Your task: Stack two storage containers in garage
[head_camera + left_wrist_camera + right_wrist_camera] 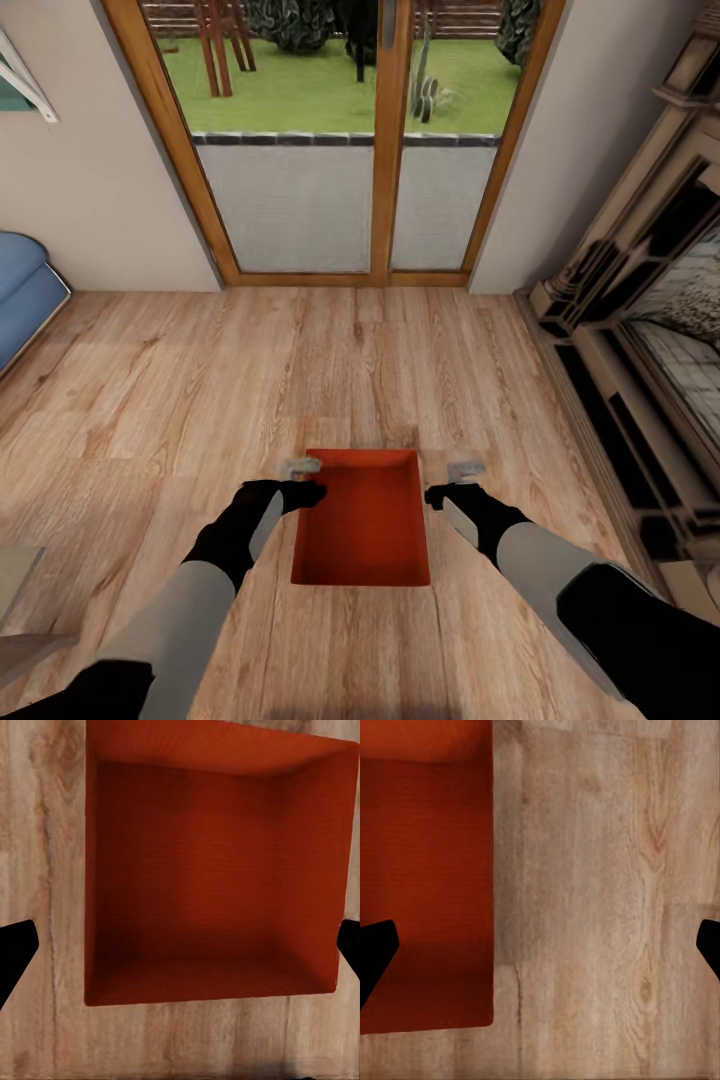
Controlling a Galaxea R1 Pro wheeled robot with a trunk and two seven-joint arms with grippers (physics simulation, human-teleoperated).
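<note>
Room: the living room, light wood plank floor (150, 400) running up to a wood-framed glass door (385, 150) with lawn beyond; a blue sofa (25, 295) is cut off at one side, and a dark-framed fireplace surround (640, 350) at the other.

Storage container: one orange-red bin (365, 515) sits flat on the plank floor, mouth up, lidless and bare inside, straight ahead of the robot between its two arms, well short of the door.

Why the arms sit so: they flank the bin's long sides, which I take as a line-up for a two-sided lift (a bin this broad looks too wide for one end effector).

Left end effector (303, 480): at the bin's left rim by its far corner, hanging above it; its wrist camera looks straight into the bin (210, 870), both dark fingertips (15, 952) far apart at the picture's edges, so spread wide, holding nothing.

Right end effector (458, 482): just beside the right rim, apart from it; its wrist view has the bin's edge (427, 870) under one fingertip (375, 956) and bare floor under the other, also spread wide, gripping nothing.

Hard to tell: whether the left fingers touch the rim; how high the walls stand.

Progress: my guess is the very start, nothing lifted, the garage not reached.
</note>
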